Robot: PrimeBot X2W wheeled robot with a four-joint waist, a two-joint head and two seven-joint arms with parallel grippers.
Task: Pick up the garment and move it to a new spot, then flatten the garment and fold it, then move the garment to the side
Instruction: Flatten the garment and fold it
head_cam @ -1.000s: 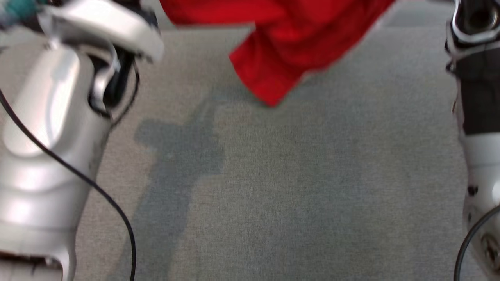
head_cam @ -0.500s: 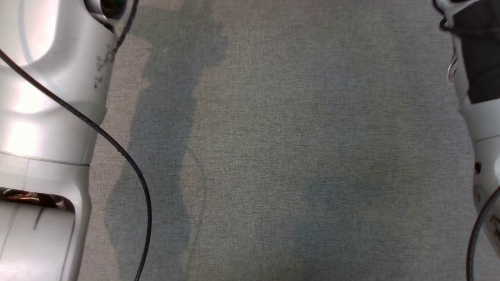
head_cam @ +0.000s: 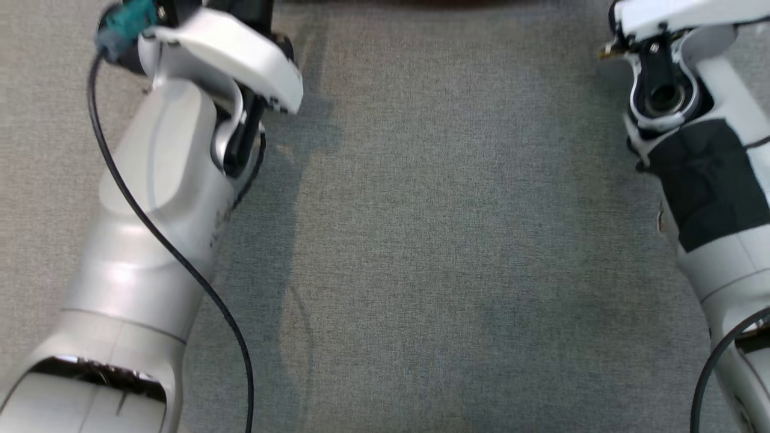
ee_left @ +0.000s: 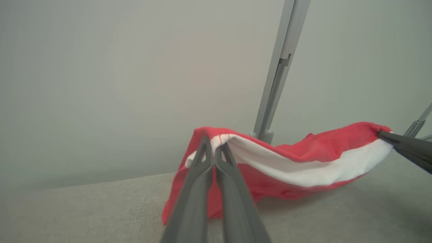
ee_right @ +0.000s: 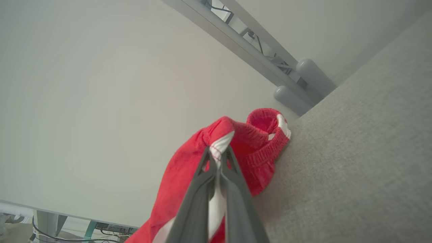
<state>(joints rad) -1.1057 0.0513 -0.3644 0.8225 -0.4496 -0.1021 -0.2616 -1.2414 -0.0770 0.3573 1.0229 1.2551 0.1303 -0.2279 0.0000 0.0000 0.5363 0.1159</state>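
In the left wrist view, the left end effector (ee_left: 212,144) sits at lower centre of the frame. Its 2 dark fingers are pressed together, pinching a corner of the red garment (ee_left: 324,145) where its white band (ee_left: 303,170) begins. From there the garment stretches to the right edge of the frame. There the fingers (ee_left: 405,148) of the right end effector grip its other end. The cloth sags between the 2 grips, and its lower folds touch the grey fabric-covered surface (ee_left: 101,209) along the bottom of the frame. A grey post (ee_left: 276,77) rises behind the garment against a pale wall (ee_left: 101,84).

In the right wrist view, the right end effector (ee_right: 218,150) is at lower centre with its fingers closed tight on the white stripe of the garment. Red cloth bunches around and above the tips. The gathered waistband (ee_right: 266,136) lies just right of centre, touching the edge of the surface, which takes up the right side of the frame. A grey metal frame (ee_right: 243,50) crosses the upper part diagonally.

In the head view, the pale left forearm (head_cam: 150,228) runs up the left side with a black cable (head_cam: 180,264) draped over it. The right forearm (head_cam: 710,180) stands along the right edge. The grey surface lies between the 2 arms.
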